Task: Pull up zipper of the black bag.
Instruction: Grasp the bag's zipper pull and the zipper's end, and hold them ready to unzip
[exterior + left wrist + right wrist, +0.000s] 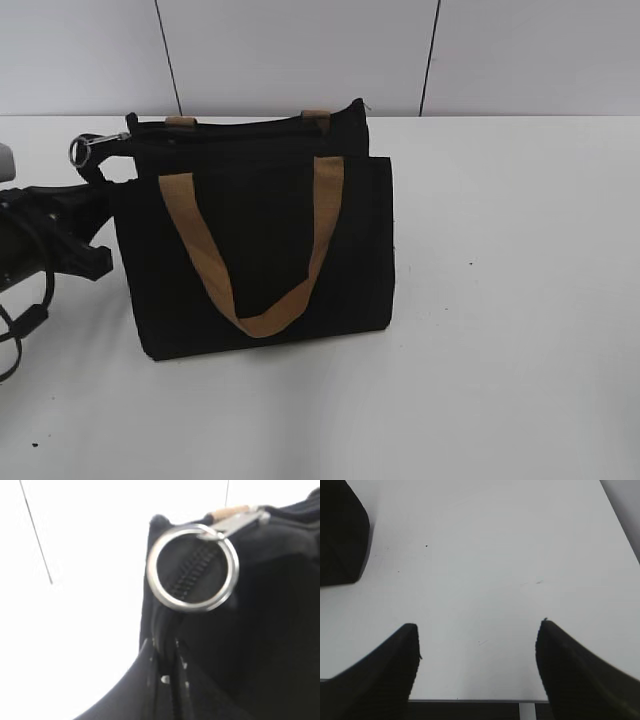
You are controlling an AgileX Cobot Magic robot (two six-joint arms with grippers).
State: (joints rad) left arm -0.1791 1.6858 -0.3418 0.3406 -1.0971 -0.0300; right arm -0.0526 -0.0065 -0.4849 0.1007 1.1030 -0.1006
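Zipper [235,522] sits at black bag [255,240] left edge, apparently.

left claw [95,185] tips hidden behind black bag [255,250] | zipper [192,567] blurred

No readable text, labels, brand marks, numbers or signs in any view. The black bag [255,240] carries no lettering on its front panel or tan handles. The zipper [192,567] ring and slider show bare metal, nothing stamped that can be made out. The table [495,555] surface is plain white with only small specks.
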